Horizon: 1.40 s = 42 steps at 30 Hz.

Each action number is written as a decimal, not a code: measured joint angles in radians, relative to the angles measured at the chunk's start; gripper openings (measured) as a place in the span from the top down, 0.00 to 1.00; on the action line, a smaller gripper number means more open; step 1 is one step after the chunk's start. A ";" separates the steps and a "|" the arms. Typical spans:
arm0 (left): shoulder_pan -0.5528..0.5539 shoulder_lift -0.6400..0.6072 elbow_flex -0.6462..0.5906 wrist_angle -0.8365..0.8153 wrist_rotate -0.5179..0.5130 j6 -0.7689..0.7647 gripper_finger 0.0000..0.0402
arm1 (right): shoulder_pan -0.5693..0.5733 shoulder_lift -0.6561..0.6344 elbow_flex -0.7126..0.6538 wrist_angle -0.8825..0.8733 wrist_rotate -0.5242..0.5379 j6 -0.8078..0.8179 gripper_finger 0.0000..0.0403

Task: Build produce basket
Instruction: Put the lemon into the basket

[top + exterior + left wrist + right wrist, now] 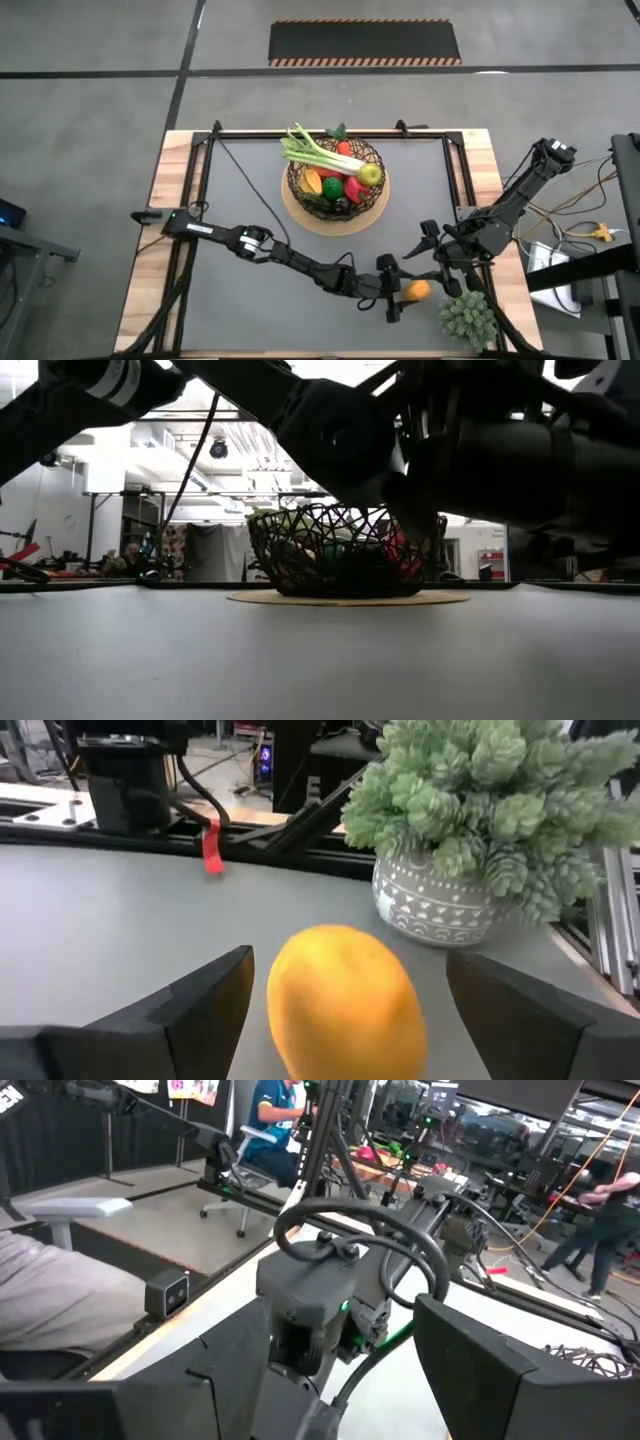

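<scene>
The dark woven wire basket (335,185) stands on its pale wooden disc (300,215) at the far middle of the mat; it also shows in the low view (345,555). It holds a leek (312,150), a green apple (371,176), red and yellow peppers and other produce. An orange fruit (417,290) lies on the mat near the front right. My left gripper (398,294) is open, one finger on either side of the orange (345,1000) with a gap on each side. My right gripper (432,255) is open and empty just beyond the orange.
A spiky green plant in a white-grey pot (468,318) stands at the near right corner, close behind the orange in the left wrist view (470,810). The black frame rail (330,133) borders the mat. The right wrist view shows the left arm's wrist (330,1295) just ahead.
</scene>
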 joint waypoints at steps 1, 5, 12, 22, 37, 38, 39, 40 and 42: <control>0.001 0.000 0.000 -0.004 0.001 -0.003 0.22 | 0.000 0.000 0.000 0.000 0.000 0.000 0.43; 0.005 0.004 0.000 -0.016 0.008 -0.027 0.23 | 0.000 0.000 0.000 0.000 0.000 0.002 0.43; 0.008 0.013 0.004 -0.018 0.034 -0.033 0.28 | 0.000 0.000 0.000 0.002 0.000 0.004 0.43; 0.016 0.013 0.005 -0.043 0.038 -0.081 0.29 | 0.000 0.000 0.000 0.002 0.000 0.007 0.43; 0.014 0.013 0.005 -0.042 0.021 -0.082 0.51 | 0.000 0.000 0.000 0.001 0.000 0.008 0.43; 0.014 0.013 0.005 -0.042 0.017 -0.082 0.51 | 0.000 0.000 0.000 0.001 0.001 0.008 0.43; 0.013 0.013 0.005 -0.042 0.012 -0.082 0.51 | 0.000 0.000 0.000 0.000 0.001 0.008 0.43; 0.012 0.013 0.005 -0.042 0.005 -0.081 0.51 | 0.000 0.000 0.000 0.000 0.000 0.008 0.43; 0.010 0.013 0.005 -0.042 -0.011 -0.077 0.51 | 0.000 0.000 -0.001 -0.002 0.001 0.012 0.43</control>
